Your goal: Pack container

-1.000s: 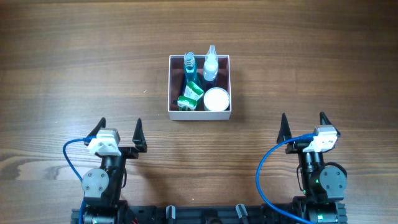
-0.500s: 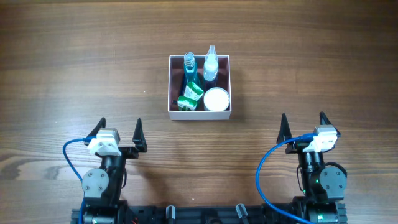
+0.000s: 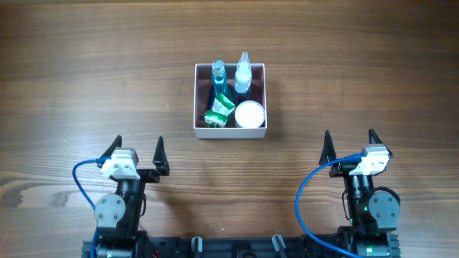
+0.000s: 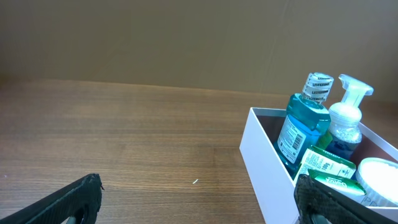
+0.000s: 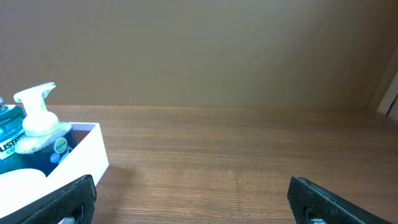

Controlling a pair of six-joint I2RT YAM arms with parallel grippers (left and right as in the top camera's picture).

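The container (image 3: 230,132), a square white box with a pink inside, stands at the middle of the table. It holds a blue mouthwash bottle (image 3: 219,75), a white pump bottle (image 3: 243,74), a green-and-white packet (image 3: 219,111) and a round white jar (image 3: 250,114). My left gripper (image 3: 140,149) is open and empty at the near left, well short of the box. My right gripper (image 3: 349,142) is open and empty at the near right. The left wrist view shows the box (image 4: 267,155) and the bottles at right. The right wrist view shows the box's corner (image 5: 84,158) at left.
The brown wooden table (image 3: 86,79) surrounds the box. A tiny white speck (image 3: 167,105) lies left of the box. A brown wall stands behind the table in both wrist views.
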